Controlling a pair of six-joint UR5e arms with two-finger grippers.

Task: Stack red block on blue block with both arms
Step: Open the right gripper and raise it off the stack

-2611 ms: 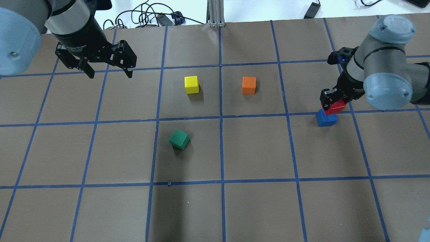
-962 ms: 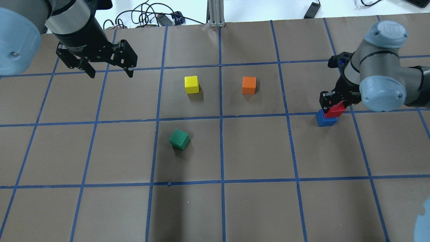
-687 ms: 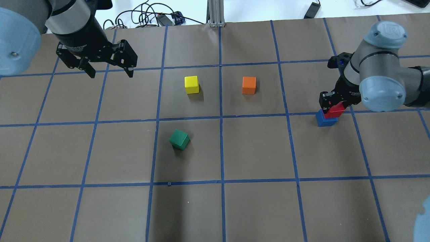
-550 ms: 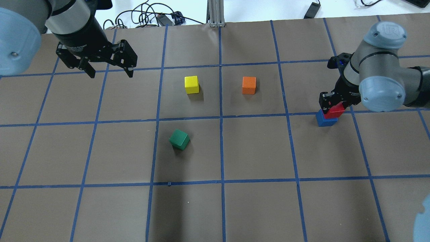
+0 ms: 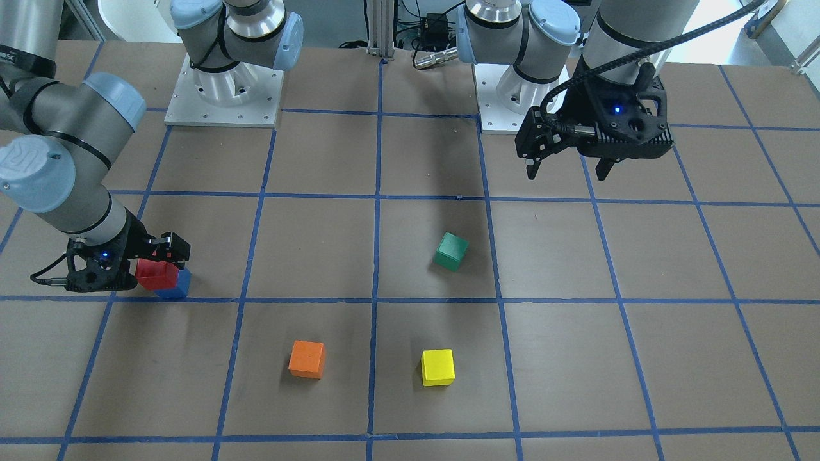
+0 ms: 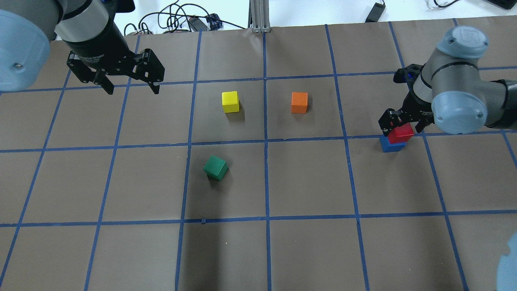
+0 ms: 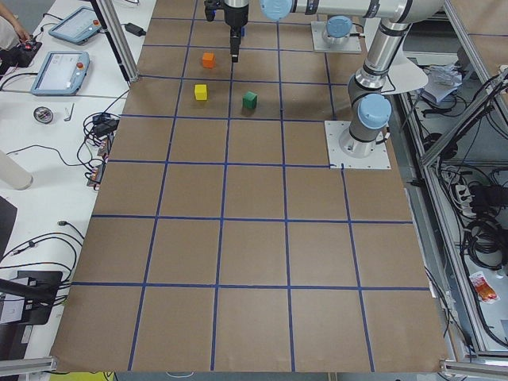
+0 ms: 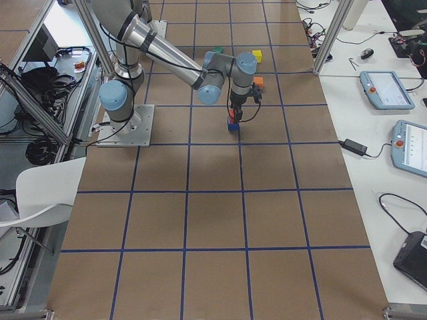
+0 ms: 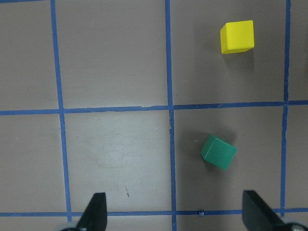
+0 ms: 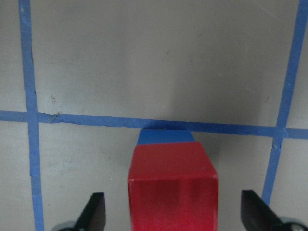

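Overhead exterior: matte cubic red block (image 6: pixel 401 133)

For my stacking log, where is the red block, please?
The red block rests on the blue block at the overhead view's right, inside the open right gripper.

Overhead: from behind the bases (image 5: pixel 223 96), looking forward and down. Front-facing: opposite, steeply down, those bases at 12 o'clock. Side views: far, high, along the table (image 7: pixel 254 238). Wrist views: close, straight down, sharing green block (image 9: pixel 218 152) and red block (image 10: pixel 172 187) with overhead.
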